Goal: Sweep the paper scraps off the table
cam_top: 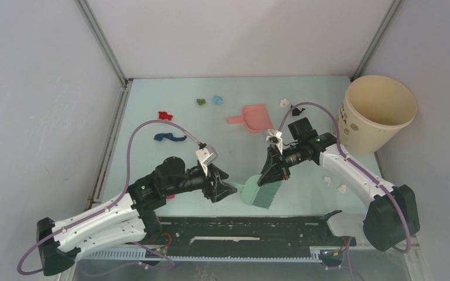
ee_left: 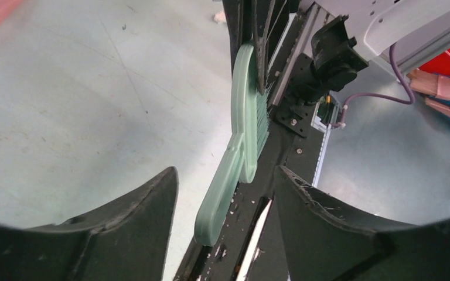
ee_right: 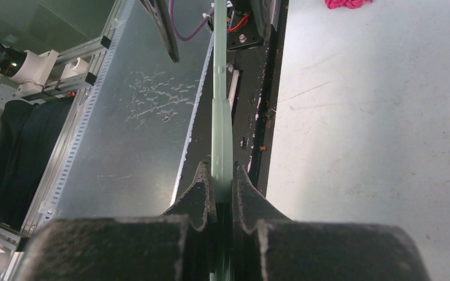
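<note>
Paper scraps lie on the pale green table (cam_top: 152, 170): a red one (cam_top: 164, 115), a dark blue one (cam_top: 170, 137), a green one (cam_top: 200, 101), a light blue one (cam_top: 217, 99), a white one (cam_top: 285, 103), and two white ones (cam_top: 335, 184) by the right arm. My right gripper (cam_top: 271, 174) is shut on the teal hand brush (cam_top: 258, 194), held in the air near the table's front edge; the wrist view shows its jaws (ee_right: 222, 175) clamped on the brush's thin back (ee_right: 221, 129). My left gripper (cam_top: 225, 186) is open, its fingers either side of the brush handle (ee_left: 225, 187) without touching it.
A salmon-pink dustpan (cam_top: 253, 117) lies at the middle back. A large cream waste bin (cam_top: 381, 114) stands at the back right. A magenta scrap (ee_right: 343, 3) lies near the left arm. A black rail (cam_top: 240, 228) runs along the front edge. Grey walls enclose the table.
</note>
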`<state>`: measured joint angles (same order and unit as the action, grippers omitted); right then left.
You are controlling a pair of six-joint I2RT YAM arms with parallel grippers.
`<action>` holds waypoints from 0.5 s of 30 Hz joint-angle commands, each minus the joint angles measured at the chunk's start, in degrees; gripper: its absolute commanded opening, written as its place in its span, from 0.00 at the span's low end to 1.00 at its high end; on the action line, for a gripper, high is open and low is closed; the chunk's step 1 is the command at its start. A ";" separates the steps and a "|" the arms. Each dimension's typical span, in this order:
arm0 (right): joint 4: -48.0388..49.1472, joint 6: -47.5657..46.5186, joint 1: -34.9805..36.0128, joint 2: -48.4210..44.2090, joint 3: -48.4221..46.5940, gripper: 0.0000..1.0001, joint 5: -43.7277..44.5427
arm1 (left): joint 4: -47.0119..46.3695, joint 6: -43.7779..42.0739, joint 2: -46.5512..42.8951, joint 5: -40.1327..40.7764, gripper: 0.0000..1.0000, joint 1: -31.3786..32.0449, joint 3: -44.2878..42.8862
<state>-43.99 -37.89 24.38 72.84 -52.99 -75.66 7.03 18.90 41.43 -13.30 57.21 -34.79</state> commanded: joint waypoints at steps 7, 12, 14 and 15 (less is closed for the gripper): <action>0.00 0.27 -0.74 -0.33 -2.24 0.00 -2.48 | -4.48 1.10 1.78 -5.91 0.49 -0.43 0.77; 0.10 0.36 -0.75 -0.24 -2.20 0.00 -2.32 | -4.58 1.29 1.68 -6.47 0.41 -0.43 0.95; 0.09 0.36 -0.69 -0.24 -2.17 0.00 -2.23 | -4.68 1.31 1.69 -6.45 0.37 -0.43 1.04; 0.08 0.32 -0.71 -0.23 -2.22 0.00 -2.20 | -4.77 1.32 1.65 -6.44 0.36 -0.43 1.04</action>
<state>-43.99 -37.82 23.97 72.84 -52.99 -76.62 5.08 19.70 43.62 -18.26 57.01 -34.06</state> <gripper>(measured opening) 0.066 0.380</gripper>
